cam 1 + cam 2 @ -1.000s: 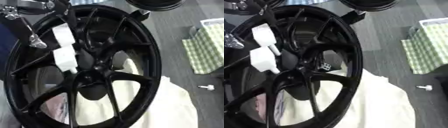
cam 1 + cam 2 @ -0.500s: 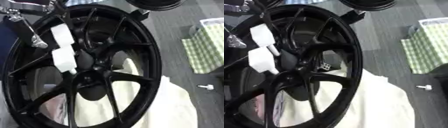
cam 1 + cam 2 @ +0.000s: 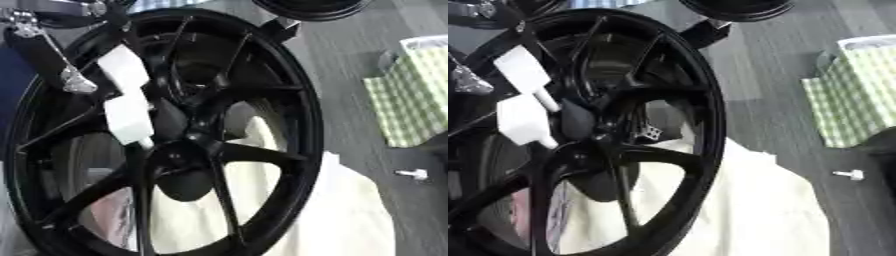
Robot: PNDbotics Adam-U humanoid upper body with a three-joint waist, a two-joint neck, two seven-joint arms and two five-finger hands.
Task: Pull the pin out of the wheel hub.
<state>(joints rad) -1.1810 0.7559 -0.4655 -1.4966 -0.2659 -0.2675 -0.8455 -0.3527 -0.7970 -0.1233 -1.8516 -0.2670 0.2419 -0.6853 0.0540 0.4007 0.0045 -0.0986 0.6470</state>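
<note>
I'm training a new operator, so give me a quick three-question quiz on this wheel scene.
1. True or false: the wheel is silver.
2. What lies at the right edge of the view? A. a checked cloth B. a red bucket C. a blue box
3. Fill in: the small white thing on the floor lies to the wheel's ____ side.

Key: 1 false, it is black; 2 A; 3 right.
</note>
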